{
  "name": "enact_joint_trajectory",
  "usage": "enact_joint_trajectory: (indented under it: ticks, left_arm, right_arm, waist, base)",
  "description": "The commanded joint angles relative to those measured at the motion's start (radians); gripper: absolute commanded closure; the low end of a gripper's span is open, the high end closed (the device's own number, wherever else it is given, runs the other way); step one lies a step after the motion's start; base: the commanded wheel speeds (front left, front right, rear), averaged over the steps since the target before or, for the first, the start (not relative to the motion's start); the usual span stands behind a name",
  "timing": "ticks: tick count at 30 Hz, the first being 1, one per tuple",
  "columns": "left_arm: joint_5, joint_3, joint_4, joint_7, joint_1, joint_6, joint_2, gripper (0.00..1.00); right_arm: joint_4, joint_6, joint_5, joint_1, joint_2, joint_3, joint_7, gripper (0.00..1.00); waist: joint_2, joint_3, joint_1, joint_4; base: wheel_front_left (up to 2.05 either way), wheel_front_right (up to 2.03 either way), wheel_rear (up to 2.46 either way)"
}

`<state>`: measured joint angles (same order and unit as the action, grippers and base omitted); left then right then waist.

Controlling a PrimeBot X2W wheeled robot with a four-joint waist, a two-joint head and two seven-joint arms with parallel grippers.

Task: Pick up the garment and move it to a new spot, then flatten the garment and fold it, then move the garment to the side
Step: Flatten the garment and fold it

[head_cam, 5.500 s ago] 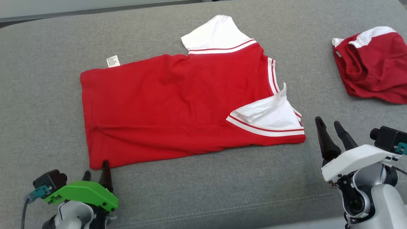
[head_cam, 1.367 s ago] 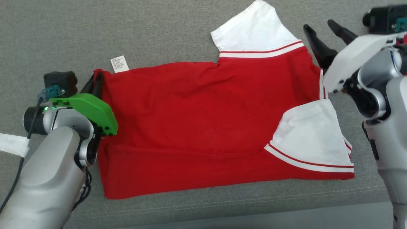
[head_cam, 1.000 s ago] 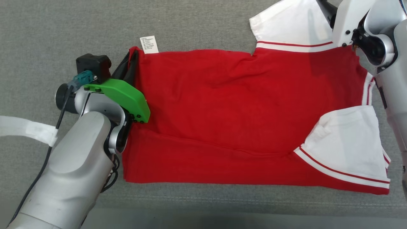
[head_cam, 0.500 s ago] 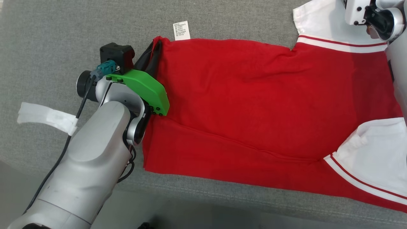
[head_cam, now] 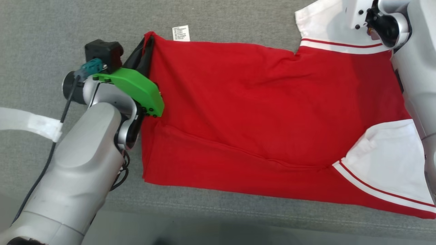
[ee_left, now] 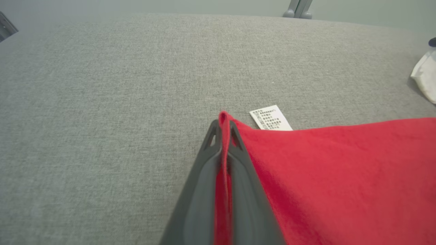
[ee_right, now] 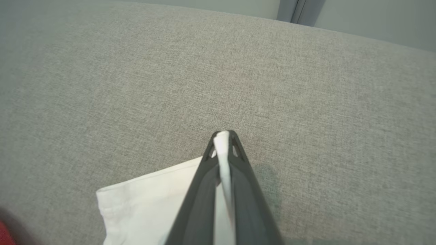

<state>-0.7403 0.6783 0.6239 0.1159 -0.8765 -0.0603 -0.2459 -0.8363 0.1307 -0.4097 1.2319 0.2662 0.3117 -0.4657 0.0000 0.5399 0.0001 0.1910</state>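
On garment [ee_right: 136,204], new grip: right tool [ee_right: 223,135]

One printed item: small white rectangular fabric care tag [ee_left: 270,118], sticking out from the edge of the red knit garment [head_cam: 259,102] near its pinched corner, lying flat on the grey woven surface [ee_left: 102,85]. Several short rows of dark print; characters too small to read.
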Motion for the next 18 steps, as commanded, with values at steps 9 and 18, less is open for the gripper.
enact_joint_trajectory:
  ticks: [9, 18]
  left_arm:
    - [-0.031, -0.038, -0.071, 0.041, 0.109, -0.003, -0.1, 1.0]
    - [-0.069, -0.069, -0.266, 0.041, 0.279, -0.045, -0.192, 1.0]
  right_arm:
    - [0.253, 0.0, -0.193, -0.175, 0.121, 0.113, 0.063, 1.0]
    - [0.547, 0.0, -0.329, -0.453, 0.199, 0.047, 0.133, 1.0]
  waist:
    - [0.0, -0.114, -0.0001, -0.107]
    - [0.0, -0.193, -0.0001, -0.158]
  base:
    - [0.0, 0.0, 0.0]
    - [0.0, 0.0, 0.0]
